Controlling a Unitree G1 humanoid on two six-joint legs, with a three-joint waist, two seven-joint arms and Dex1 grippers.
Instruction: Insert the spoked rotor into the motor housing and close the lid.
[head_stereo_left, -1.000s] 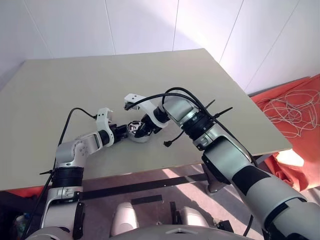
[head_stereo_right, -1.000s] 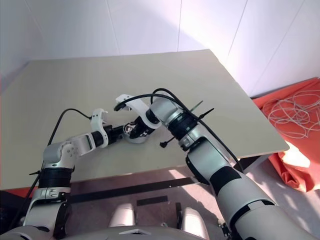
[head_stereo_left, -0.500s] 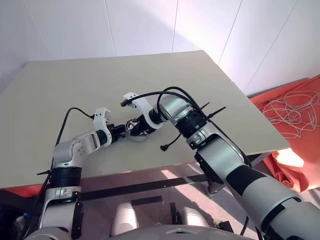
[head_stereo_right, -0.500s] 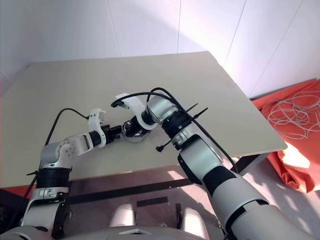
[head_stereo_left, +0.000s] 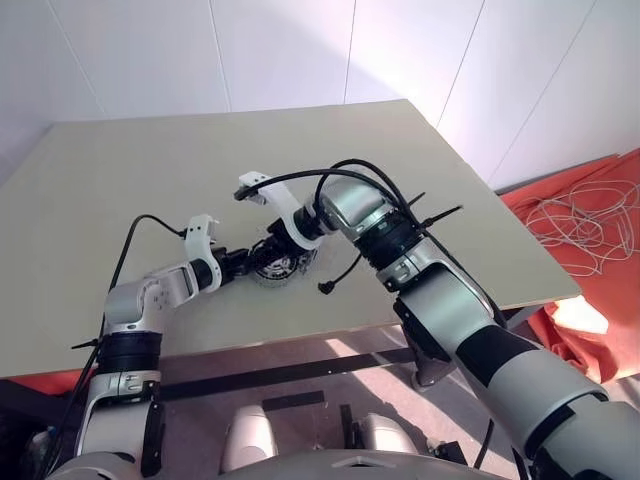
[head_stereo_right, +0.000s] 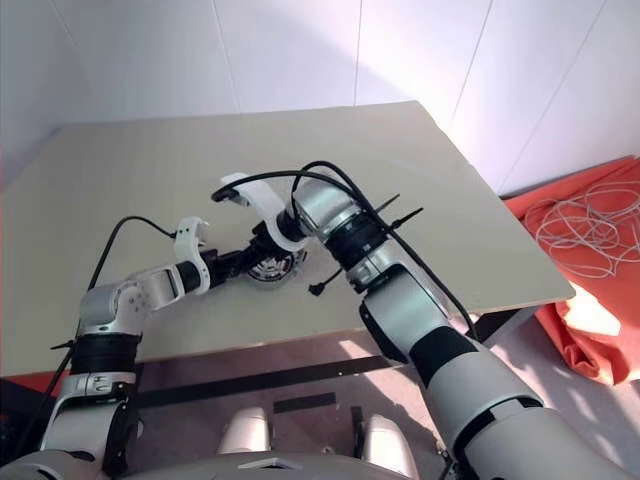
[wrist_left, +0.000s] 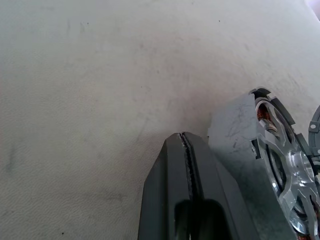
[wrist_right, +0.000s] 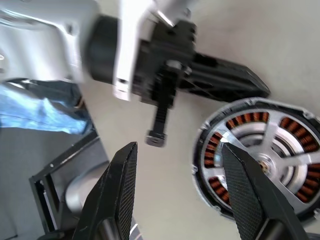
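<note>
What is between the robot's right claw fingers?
Nothing is held: between the open right gripper fingers the right wrist view shows bare table, with the motor housing beside.

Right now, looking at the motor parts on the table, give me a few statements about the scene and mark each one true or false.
1. The motor housing sits on the table, copper windings showing. True.
2. The right claw is clamped on the housing. False: its fingers stand apart above it, holding nothing.
3. The left claw is shut, right beside the housing's side wall. True.
4. A dark ribbed lid covers the housing. False: the top is uncovered, with silvery spokes and windings visible.
5. An orange cloth with pale cord lies on the floor past the table's right edge. True.
</note>
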